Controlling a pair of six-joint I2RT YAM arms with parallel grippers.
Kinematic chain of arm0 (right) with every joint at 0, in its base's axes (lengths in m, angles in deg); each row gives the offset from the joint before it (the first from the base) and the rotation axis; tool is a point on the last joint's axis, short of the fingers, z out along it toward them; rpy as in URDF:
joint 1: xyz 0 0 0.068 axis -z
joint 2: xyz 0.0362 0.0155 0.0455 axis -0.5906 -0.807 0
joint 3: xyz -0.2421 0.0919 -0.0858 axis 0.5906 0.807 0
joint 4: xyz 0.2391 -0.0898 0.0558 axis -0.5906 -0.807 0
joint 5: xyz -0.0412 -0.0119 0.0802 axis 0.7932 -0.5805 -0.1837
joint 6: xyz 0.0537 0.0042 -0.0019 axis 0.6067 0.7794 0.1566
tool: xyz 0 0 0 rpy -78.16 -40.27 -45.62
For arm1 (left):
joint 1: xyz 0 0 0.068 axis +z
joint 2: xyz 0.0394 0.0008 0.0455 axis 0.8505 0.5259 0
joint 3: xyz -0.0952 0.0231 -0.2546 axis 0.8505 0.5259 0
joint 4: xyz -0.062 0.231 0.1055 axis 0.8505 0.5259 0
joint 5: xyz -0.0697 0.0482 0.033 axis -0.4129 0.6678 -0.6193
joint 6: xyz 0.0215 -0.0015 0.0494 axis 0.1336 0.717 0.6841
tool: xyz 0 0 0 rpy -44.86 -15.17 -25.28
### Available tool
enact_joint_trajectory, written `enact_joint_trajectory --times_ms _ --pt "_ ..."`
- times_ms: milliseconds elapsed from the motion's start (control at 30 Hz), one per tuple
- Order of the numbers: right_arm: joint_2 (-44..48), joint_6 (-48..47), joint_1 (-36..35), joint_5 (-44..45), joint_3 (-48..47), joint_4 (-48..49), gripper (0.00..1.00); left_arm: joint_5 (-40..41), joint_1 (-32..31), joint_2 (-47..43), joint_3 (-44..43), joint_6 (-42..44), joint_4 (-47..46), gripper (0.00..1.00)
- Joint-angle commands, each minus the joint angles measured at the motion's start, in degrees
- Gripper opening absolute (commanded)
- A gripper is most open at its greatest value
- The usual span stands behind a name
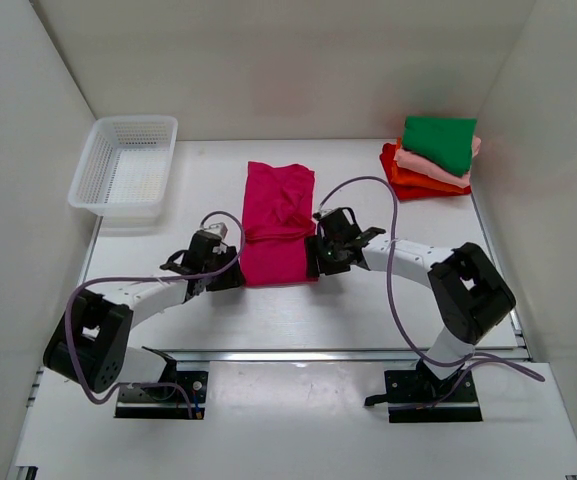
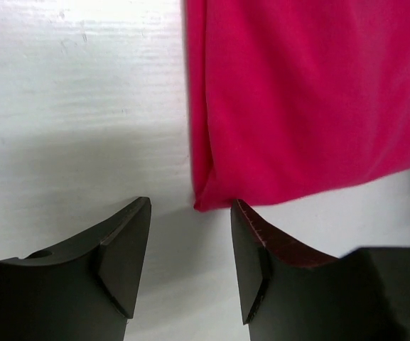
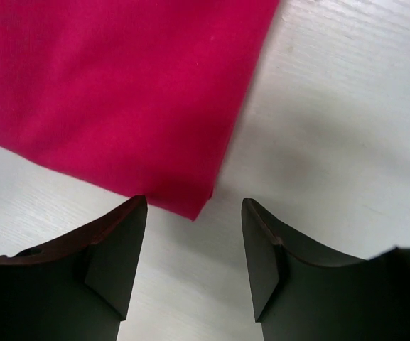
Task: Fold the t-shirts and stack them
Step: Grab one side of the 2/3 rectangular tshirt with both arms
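Both claws are seen spread apart and empty: the left gripper (image 2: 190,204) is held low at the near left corner of the magenta t-shirt (image 1: 276,225), the right gripper (image 3: 195,200) at its near right corner (cloth just ahead of the fingertips, nothing pinched). That shirt is laid as a long folded strip in the middle of the table (image 1: 368,300). Folded t-shirts (image 1: 433,158) are stacked at the far right, green on top, and a white basket (image 1: 125,165) is set far left.

L wrist: magenta shirt (image 2: 311,99) cut off top & rt.
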Motion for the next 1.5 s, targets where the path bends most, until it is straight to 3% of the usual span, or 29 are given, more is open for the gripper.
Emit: enact_joint_trajectory --times_ms 0,233,267,300,333,400,667,900,1067,1233,1467 --pt "-2.09 3.31 -0.97 2.13 -0.55 4.74 0.53 3.42 -0.75 1.01 -0.98 -1.0 -3.35 0.6" --pt "-5.96 3.14 -1.68 2.75 -2.57 3.52 0.48 3.42 -2.77 8.3 -4.59 -2.15 -5.73 0.6" --pt "-6.57 3.31 -1.94 2.92 -2.4 3.69 0.45 3.51 -3.21 9.35 -5.29 -1.97 -5.98 0.58" --pt "-7.19 2.96 -2.03 2.31 -2.31 3.43 0.32 3.51 -3.22 10.14 -5.56 -2.32 -5.9 0.55" --pt "-8.06 2.44 -2.03 1.87 -2.22 3.0 0.25 3.33 -3.22 11.37 -5.73 -2.23 -5.9 0.44" --pt "-8.34 1.91 -2.55 1.34 -2.74 1.68 0.01 2.02 -3.57 11.64 -5.74 -1.88 -5.2 0.0" --pt "5.18 -1.0 -5.54 -2.34 -0.3 -9.56 0.0 -6.33 -5.23 -0.72 -7.68 1.81 10.61 0.0" --pt "16.69 -0.04 -8.62 -7.7 3.05 -19.06 0.0 -7.56 -11.73 -15.4 -3.28 -5.55 17.21 0.0" --pt "21.54 -0.02 -7.04 -10.69 2.61 -23.63 0.0 -8.88 -11.48 -21.92 -1.96 -9.0 19.24 0.0" --pt "22.6 -2.31 -2.21 -15.27 -1.15 -27.32 0.0 -10.55 -7.54 -21.67 -5.2 -8.21 19.15 0.0" --pt "17.95 -8.63 6.58 -19.92 -9.76 -28.99 0.0 -16.36 -1.99 -11.74 -14.51 -6.02 14.93 0.0"
